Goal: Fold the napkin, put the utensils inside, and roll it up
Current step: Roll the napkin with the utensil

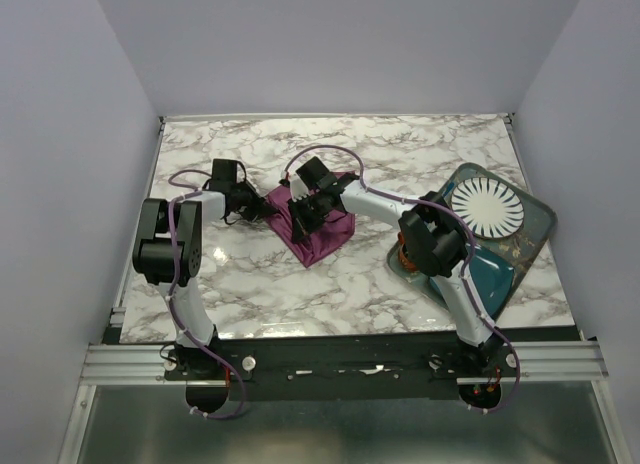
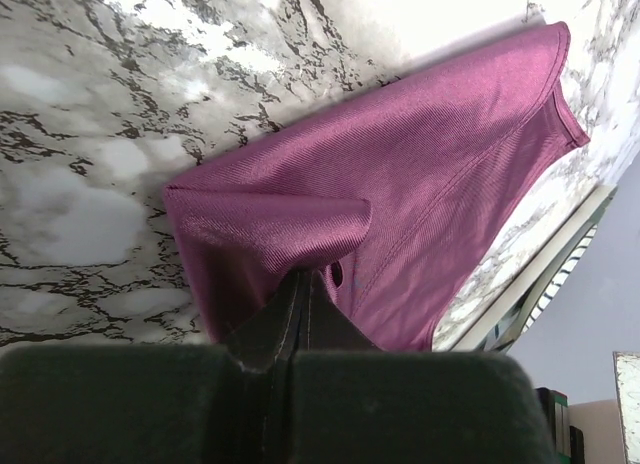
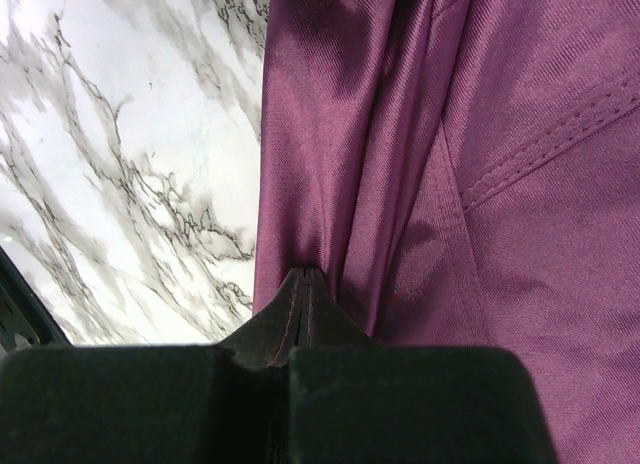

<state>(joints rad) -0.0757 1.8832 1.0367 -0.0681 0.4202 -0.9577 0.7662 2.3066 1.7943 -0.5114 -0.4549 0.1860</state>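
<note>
The napkin [image 1: 325, 234] lies bunched near the middle of the table [image 1: 400, 154], part of it lifted off the marble, and both arms have hold of it. My left end effector [image 1: 262, 210] is at the cloth's left corner. In the left wrist view, the left end effector [image 2: 303, 276] has its fingers pressed together on a fold, and the rest of the napkin [image 2: 450, 164] stretches away from the tips, up and to the right. My right end effector [image 1: 305, 212] sits over the near left edge of the cloth. In its own wrist view, the right end effector [image 3: 305, 274] is likewise pinched shut on a crease, with the napkin [image 3: 520, 184] running ahead and to the right, a stitched hem crossing it.

So the cloth hangs between two closed grips just beside each other, and most of the loose fabric lies to the right of both. From above, its longer line seems to run from the left grip down toward the right. I judge the fold is in hand but not yet laid flat. To flatten it, the two grips would have to draw apart along that line.

I cannot see the knife in any view. The white plate [image 1: 487, 209] and blue mat [image 1: 495, 274] sit well apart on the right, closer to the right arm.
</note>
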